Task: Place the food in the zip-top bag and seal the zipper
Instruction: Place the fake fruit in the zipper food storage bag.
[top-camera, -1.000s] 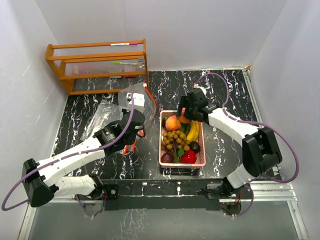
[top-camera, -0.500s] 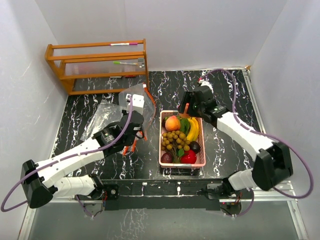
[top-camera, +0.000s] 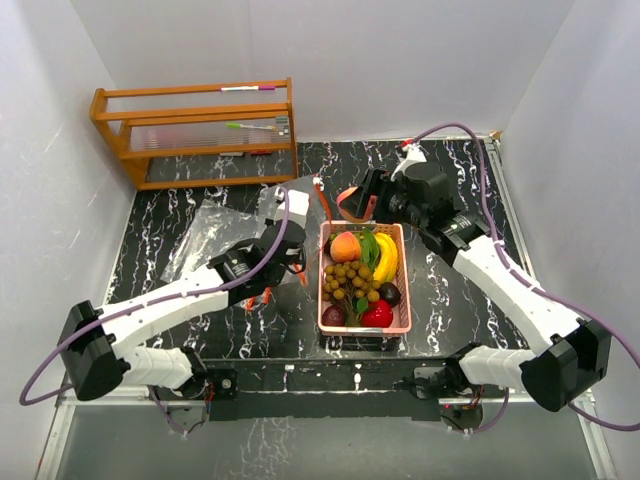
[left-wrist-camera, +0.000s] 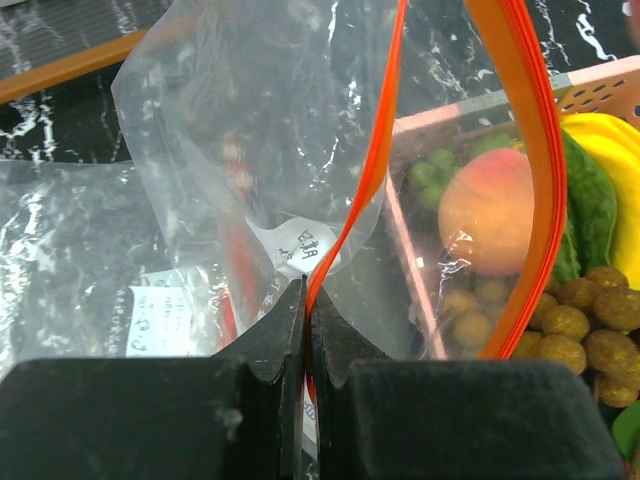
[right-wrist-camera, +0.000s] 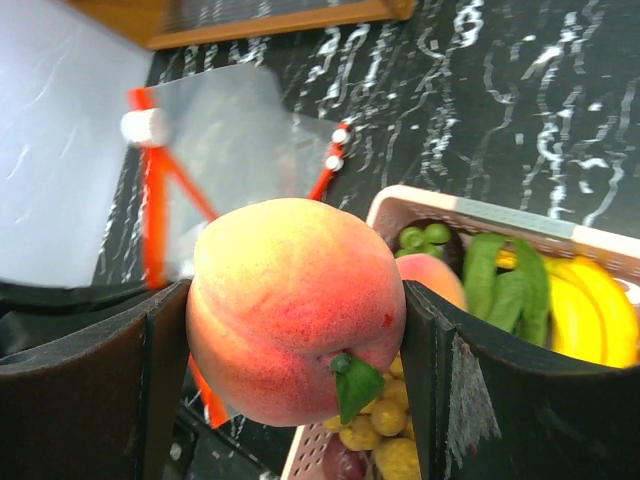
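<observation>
Raised from the basket (top-camera: 321, 290), the peach (right-wrist-camera: 295, 305) is clamped by the right gripper (top-camera: 355, 202). Just leftward, the bag (left-wrist-camera: 200, 120) is pinched by the left gripper (left-wrist-camera: 305, 310).

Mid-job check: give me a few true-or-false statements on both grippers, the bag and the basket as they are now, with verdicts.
1. The right gripper holds a peach. True.
2. The left gripper is open and empty. False: it is shut on the orange zipper of the zip-top bag.
3. The pink basket is empty. False: it holds another peach, bananas, longans and other fruit.
4. The bag's zipper is unsealed. True: its two orange strips stand apart.
</observation>
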